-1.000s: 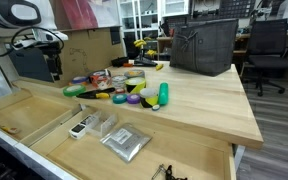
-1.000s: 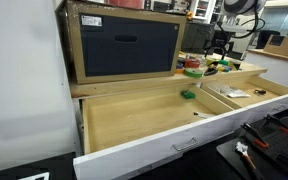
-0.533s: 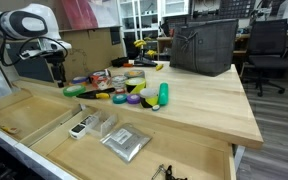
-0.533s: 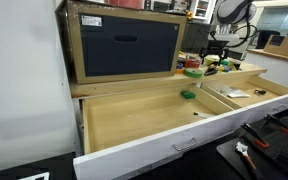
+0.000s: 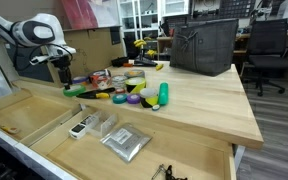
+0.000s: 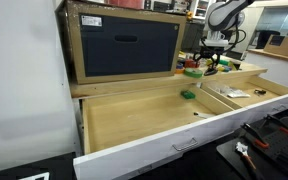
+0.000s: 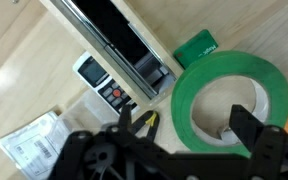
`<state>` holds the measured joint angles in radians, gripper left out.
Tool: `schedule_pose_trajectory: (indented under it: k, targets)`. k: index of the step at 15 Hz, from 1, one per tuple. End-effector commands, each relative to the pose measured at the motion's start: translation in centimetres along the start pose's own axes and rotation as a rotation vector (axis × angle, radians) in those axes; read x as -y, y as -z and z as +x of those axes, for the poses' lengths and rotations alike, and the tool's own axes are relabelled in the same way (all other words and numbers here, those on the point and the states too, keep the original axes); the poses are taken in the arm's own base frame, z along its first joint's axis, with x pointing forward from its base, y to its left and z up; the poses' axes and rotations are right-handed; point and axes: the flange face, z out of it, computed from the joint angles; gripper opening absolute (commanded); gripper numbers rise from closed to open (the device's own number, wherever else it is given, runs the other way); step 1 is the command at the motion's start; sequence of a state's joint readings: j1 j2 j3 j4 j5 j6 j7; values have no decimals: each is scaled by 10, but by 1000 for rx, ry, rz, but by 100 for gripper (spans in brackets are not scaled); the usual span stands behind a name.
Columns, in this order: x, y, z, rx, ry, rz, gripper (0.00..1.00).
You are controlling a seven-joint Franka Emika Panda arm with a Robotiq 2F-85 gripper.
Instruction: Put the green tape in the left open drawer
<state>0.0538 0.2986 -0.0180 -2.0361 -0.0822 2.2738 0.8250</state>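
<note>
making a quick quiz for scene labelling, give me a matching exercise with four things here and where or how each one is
Things:
A flat bright green tape roll
B silver foil pouch
C dark grey fabric bag
D robot gripper

Places or states:
1 open, nothing held
2 back of the wooden tabletop
3 tabletop edge, under the gripper
4 drawer with clear plastic boxes

Pairs: A-3; B-4; C-2; D-1
</note>
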Motion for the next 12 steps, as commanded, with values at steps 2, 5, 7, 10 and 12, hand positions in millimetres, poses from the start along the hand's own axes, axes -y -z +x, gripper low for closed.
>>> schedule_pose_trajectory:
  k: [2, 5, 7, 10, 12]
  targets:
    - [22, -11, 5, -41, -30, -3, 100]
    - [28, -22, 3, -40, -36, -17, 100]
    - [28, -31, 4, -33, -33, -36, 82]
    - [22, -37, 8, -28, -38, -52, 58]
    - [19, -38, 10, -26, -44, -53, 42]
